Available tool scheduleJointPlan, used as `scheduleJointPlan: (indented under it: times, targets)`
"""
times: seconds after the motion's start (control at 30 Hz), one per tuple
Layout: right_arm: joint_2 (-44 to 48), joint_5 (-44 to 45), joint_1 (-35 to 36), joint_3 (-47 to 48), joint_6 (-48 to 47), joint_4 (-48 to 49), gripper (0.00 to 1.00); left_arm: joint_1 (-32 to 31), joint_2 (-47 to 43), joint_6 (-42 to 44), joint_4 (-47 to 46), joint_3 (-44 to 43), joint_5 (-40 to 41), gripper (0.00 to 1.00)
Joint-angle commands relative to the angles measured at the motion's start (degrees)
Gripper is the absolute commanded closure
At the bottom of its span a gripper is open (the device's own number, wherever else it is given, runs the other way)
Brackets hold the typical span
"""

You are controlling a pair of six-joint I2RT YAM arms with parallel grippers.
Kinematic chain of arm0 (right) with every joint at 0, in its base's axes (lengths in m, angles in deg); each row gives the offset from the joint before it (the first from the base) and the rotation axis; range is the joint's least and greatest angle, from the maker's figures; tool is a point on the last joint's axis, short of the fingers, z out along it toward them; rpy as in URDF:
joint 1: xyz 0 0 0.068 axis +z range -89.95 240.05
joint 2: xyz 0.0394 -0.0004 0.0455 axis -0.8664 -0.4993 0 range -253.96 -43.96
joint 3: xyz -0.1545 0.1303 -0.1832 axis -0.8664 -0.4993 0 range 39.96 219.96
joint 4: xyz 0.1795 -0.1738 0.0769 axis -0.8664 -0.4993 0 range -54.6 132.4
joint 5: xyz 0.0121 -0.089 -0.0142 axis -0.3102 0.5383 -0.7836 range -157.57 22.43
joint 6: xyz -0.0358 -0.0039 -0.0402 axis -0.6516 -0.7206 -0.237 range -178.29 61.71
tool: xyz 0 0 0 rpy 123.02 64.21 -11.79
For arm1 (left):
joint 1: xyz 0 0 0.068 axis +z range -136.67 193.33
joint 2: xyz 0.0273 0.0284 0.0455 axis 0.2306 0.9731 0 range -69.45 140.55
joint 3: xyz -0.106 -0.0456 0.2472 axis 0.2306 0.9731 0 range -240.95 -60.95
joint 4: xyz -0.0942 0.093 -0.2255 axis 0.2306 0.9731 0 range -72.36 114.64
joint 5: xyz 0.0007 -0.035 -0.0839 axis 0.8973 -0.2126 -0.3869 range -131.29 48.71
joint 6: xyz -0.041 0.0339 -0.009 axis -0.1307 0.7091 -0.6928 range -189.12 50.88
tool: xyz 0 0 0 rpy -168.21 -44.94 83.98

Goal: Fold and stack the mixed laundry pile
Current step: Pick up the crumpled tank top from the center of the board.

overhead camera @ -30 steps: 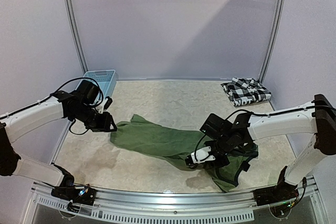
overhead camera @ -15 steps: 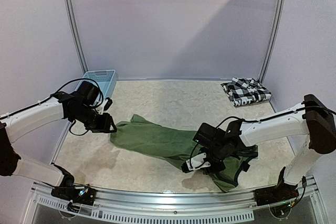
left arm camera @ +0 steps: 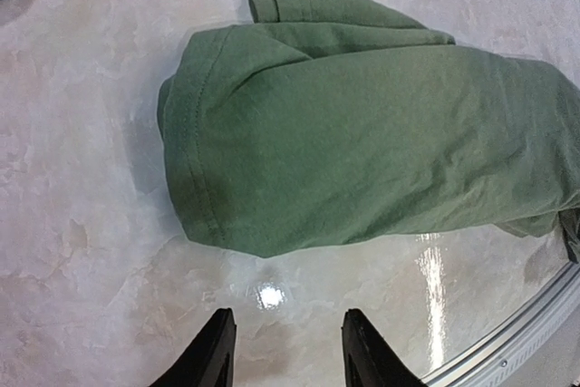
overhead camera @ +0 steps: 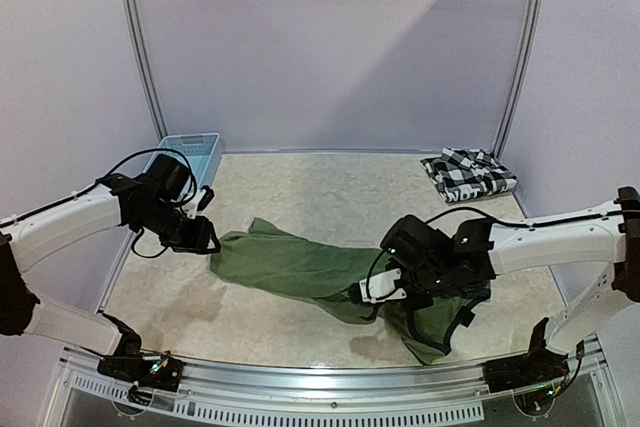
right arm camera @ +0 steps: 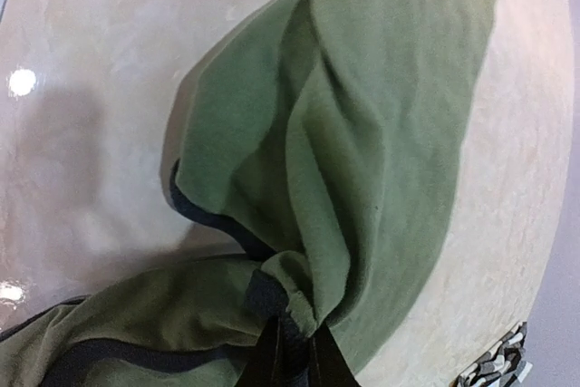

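Observation:
The olive-green shirt (overhead camera: 300,269) lies crumpled and stretched across the table's middle; its chest emblem is hidden. My right gripper (overhead camera: 372,294) is shut on a dark-trimmed edge of it (right arm camera: 288,301), and cloth bunches between the fingertips in the right wrist view (right arm camera: 292,337). My left gripper (overhead camera: 205,239) is open and empty, just off the shirt's left hem (left arm camera: 195,178); its fingertips (left arm camera: 222,333) stand over bare table. The black-and-white checked shirt (overhead camera: 468,173) lies folded at the back right, away from both grippers.
A light blue lattice basket (overhead camera: 190,154) stands at the back left by the wall. A metal rail (overhead camera: 330,387) runs along the near table edge. Walls close the back and sides. A corner of the checked shirt shows in the right wrist view (right arm camera: 497,364).
My right gripper dipped toward the near edge, then came back up and to the right with the shirt's edge. The left gripper stayed in place.

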Motion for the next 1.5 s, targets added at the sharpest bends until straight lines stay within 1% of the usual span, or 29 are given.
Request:
scheduleJointPlan:
  times: [0.0, 0.1, 0.23, 0.3, 0.37, 0.43, 0.5, 0.53, 0.57, 0.63, 0.7, 0.73, 0.77, 0.83, 0.93, 1.03, 1.13, 1.2, 1.33, 1.37, 1.4, 1.43, 1.47]
  targets:
    - [4.6, -3.7, -5.1, 3.7, 0.5, -1.7, 0.92, -0.5, 2.6, 4.3, 2.3, -2.7, 2.1, 0.59]
    - [3.4, -7.9, -10.2, 5.8, 1.7, -1.7, 0.97, -0.5, 4.8, 7.9, 3.1, -4.0, 2.9, 0.59]
    - [-0.5, -17.0, -18.8, 7.9, 3.7, -1.1, 0.98, -0.7, 6.5, 13.2, 4.8, -5.4, 2.9, 0.59]
    - [-2.1, -20.8, -22.8, 9.5, 5.3, -1.6, 0.98, -0.8, 6.2, 14.1, 4.8, -5.6, 2.4, 0.59]
    - [-3.2, -22.6, -25.5, 10.5, 6.0, -1.5, 0.98, -0.8, 6.3, 14.3, 5.6, -6.2, 3.2, 0.59]
    - [-3.0, -23.6, -27.1, 11.1, 6.4, -1.2, 0.98, -0.8, 7.1, 13.8, 6.9, -7.0, 6.3, 0.59]
    - [-2.7, -24.2, -28.4, 11.7, 7.1, -0.9, 0.98, -0.1, 9.6, 11.4, 8.9, -8.3, 10.7, 0.57]
    - [-2.6, -24.4, -29.4, 12.1, 8.0, -0.6, 0.98, 0.5, 11.2, 9.8, 10.1, -9.4, 11.5, 0.57]
    - [-2.5, -24.4, -30.3, 12.4, 8.7, -0.1, 0.98, 0.9, 12.7, 8.2, 10.8, -10.1, 10.9, 0.57]
    - [-2.8, -24.4, -32.0, 13.3, 10.0, 0.2, 0.99, 1.3, 14.0, 6.4, 9.9, -9.9, 6.1, 0.56]
    - [-3.8, -24.3, -32.9, 14.1, 10.4, -0.4, 0.99, -0.1, 13.4, 7.6, 7.6, -8.6, -1.0, 0.54]
    - [-4.1, -24.4, -33.1, 14.3, 10.5, -0.6, 1.0, -1.2, 12.8, 8.9, 7.0, -8.3, -1.9, 0.52]
    - [-4.4, -24.5, -33.1, 14.3, 10.5, -0.6, 1.0, -3.1, 12.0, 10.4, 6.8, -8.1, -0.7, 0.51]
    - [-5.3, -24.8, -33.5, 14.7, 11.1, -0.8, 1.0, -9.4, 10.7, 15.5, 7.4, -8.6, 4.4, 0.5]
    - [-7.3, -26.0, -34.5, 16.4, 12.4, -1.6, 1.0, -15.8, 11.7, 22.2, 8.2, -10.6, 11.6, 0.51]
    - [-8.6, -27.3, -34.7, 17.2, 12.6, -1.9, 1.0, -21.6, 14.1, 29.6, 5.4, -10.1, 14.7, 0.53]
    - [-8.4, -27.6, -34.7, 17.2, 12.9, -2.1, 1.0, -25.3, 20.5, 32.0, 6.3, -12.2, 17.9, 0.54]
    - [-7.9, -27.6, -34.7, 16.8, 12.8, -2.1, 1.0, -27.3, 25.1, 33.4, 6.6, -13.4, 22.7, 0.53]
    - [-6.9, -27.9, -34.8, 16.2, 12.6, -2.3, 1.0, -28.5, 33.4, 35.1, 6.2, -15.7, 30.2, 0.54]
    - [-6.9, -28.0, -34.8, 16.2, 12.6, -2.4, 1.0, -28.6, 35.1, 35.3, 5.8, -16.0, 33.1, 0.55]
    - [-6.7, -28.1, -34.8, 16.2, 12.6, -2.6, 1.0, -28.7, 36.8, 35.6, 5.2, -16.1, 36.5, 0.58]
    - [-6.5, -28.2, -34.8, 16.1, 12.8, -2.7, 1.0, -28.7, 38.1, 36.0, 5.1, -16.4, 39.4, 0.65]
    - [-6.2, -28.3, -34.8, 16.1, 12.8, -3.0, 1.0, -28.7, 39.0, 36.4, 5.5, -16.9, 40.9, 0.74]
